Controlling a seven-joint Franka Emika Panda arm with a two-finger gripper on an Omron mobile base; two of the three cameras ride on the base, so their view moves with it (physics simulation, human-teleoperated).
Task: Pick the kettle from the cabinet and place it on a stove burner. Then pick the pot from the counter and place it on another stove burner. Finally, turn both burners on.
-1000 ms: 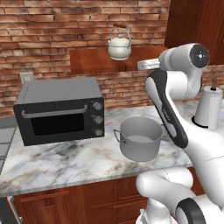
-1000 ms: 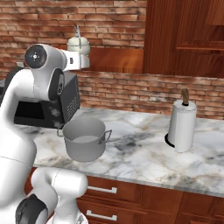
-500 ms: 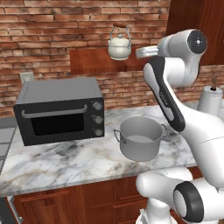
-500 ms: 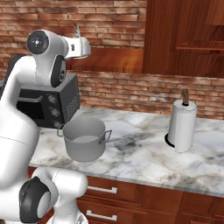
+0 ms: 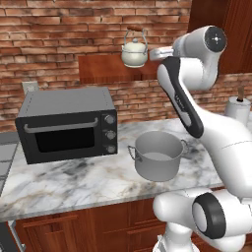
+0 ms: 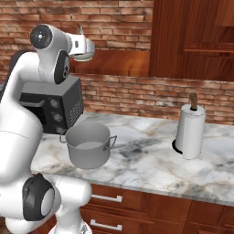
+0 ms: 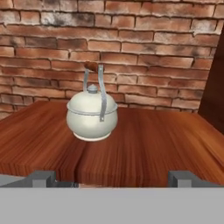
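The cream-white kettle (image 7: 92, 114) stands upright on the cabinet's wooden ledge (image 7: 144, 153), its wire handle raised. My gripper (image 7: 111, 181) is level with the ledge's front edge, short of the kettle. Its jaws are open wide and nothing is between them. In the left base view the gripper (image 5: 152, 53) sits just right of the kettle (image 5: 134, 51) on the ledge (image 5: 103, 69). The grey pot (image 5: 157, 156) (image 6: 89, 145) rests on the marble counter (image 5: 59, 182) below. A grey strip of the stove (image 5: 4, 157) shows at the far left; its burners are out of view.
A black toaster oven (image 5: 66, 123) stands on the counter left of the pot. A white paper-towel roll (image 6: 190, 129) stands at the right. Brick wall runs behind the ledge, and dark wood cabinet doors (image 6: 192, 36) hang to its right.
The arm has lifted, bringing the hand up to ledge height and slightly closer to the kettle. The jaws have stayed open. Kettle and pot have not moved.
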